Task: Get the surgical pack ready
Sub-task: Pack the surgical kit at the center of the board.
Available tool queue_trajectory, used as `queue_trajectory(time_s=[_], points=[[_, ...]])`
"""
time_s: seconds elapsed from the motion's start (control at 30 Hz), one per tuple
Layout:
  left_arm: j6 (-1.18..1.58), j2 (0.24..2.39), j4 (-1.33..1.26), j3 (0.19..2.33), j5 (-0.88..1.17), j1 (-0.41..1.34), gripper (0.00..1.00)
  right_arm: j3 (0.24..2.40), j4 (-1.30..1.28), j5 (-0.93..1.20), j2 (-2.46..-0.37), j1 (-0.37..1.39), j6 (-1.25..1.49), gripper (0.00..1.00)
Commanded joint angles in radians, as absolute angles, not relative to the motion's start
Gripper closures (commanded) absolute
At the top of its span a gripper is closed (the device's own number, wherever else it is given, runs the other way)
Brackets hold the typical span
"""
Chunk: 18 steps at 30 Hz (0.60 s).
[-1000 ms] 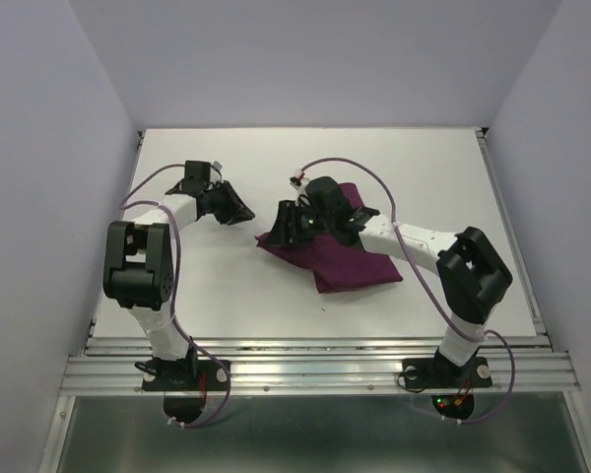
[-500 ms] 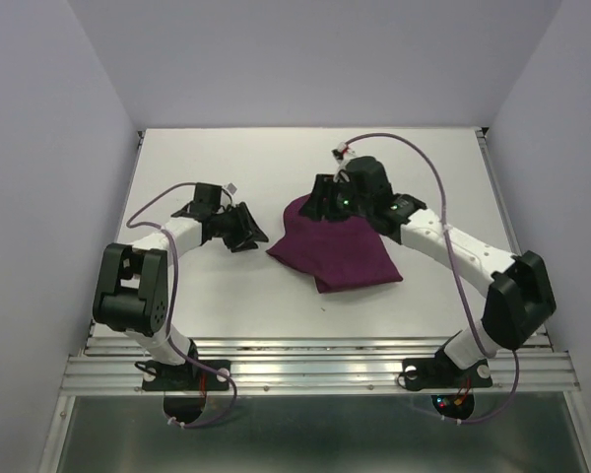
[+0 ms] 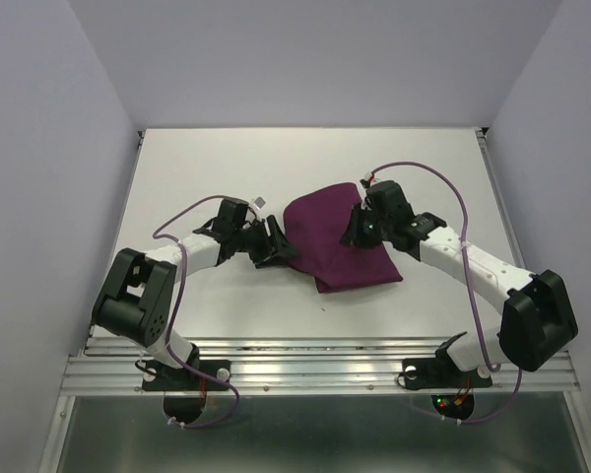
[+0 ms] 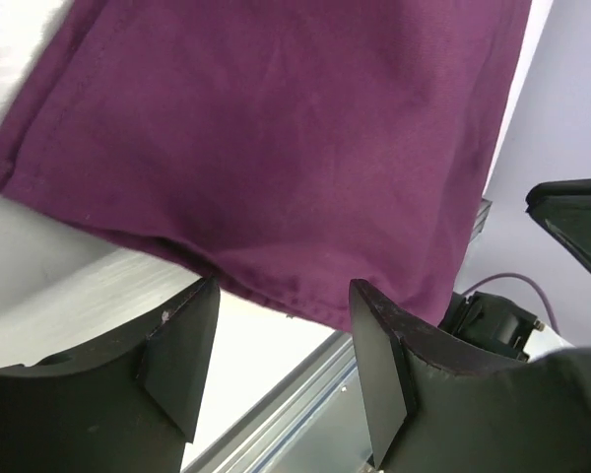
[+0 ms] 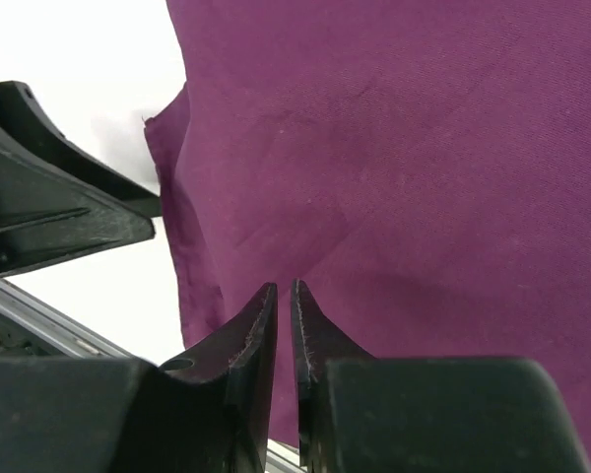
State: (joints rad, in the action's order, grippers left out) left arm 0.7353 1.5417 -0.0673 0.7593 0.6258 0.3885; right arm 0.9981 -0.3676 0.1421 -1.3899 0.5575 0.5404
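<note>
The cloth [image 3: 325,212] lies bunched in folded layers at the middle of the worktop [image 3: 227,158], and nothing else of the pack is in sight, so this looks like the opening step: getting the cloth spread flat.

The left gripper [image 4: 281,301] sits at the cloth's 9 o'clock edge with its jaws spread wide. They hold nothing; the hem runs right across the gap between them, with bare worktop just below it.

The right gripper [image 5: 281,288] is down over the cloth's middle. Its jaws are drawn nearly together, only a sliver showing between the tips, and creases run in toward them. Whether a fold is actually pinched there, the wrist view does not settle.

The next move probably belongs to the left side: ease forward toward 3 o'clock so the hem slips between the jaws, then close on the top layer alone. After that the two arms would want to pull apart, one toward 9 and one toward 3, to open the fold out. Grabbing every layer at once would just drag the whole bundle.
</note>
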Motion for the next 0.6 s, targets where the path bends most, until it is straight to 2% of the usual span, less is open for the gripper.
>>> queue_trajectory(time_s=[0.0,0.23,0.33,0.37,0.4,0.43,0.47,0.57], points=[[0.798,1.571,-0.182,0.735,0.663,0.406,0.33,1.012,-0.356,0.149,-1.365,0.561,0.540,0.83],[0.842,1.640,-0.258,0.744,0.652,0.448,0.33,1.008,-0.373,0.230,-1.414,0.561,0.499,0.82],[0.856,1.686,-0.278,0.758,0.644,0.457,0.43,0.993,-0.373,0.261,-1.445,0.606,0.497,0.86],[0.856,1.696,-0.285,0.767,0.644,0.460,0.48,0.985,-0.362,0.276,-1.448,0.618,0.499,0.86],[0.857,1.713,-0.287,0.770,0.646,0.463,0.66,0.979,-0.353,0.285,-1.451,0.638,0.506,0.86],[0.856,1.718,-0.285,0.773,0.647,0.465,0.77,0.959,-0.333,0.297,-1.459,0.647,0.512,0.87],[0.854,1.724,-0.285,0.778,0.649,0.466,0.97,0.947,-0.321,0.322,-1.463,0.647,0.518,0.87],[0.833,1.715,-0.259,0.781,0.650,0.465,1.00,0.890,-0.270,0.359,-1.489,0.670,0.540,0.89]])
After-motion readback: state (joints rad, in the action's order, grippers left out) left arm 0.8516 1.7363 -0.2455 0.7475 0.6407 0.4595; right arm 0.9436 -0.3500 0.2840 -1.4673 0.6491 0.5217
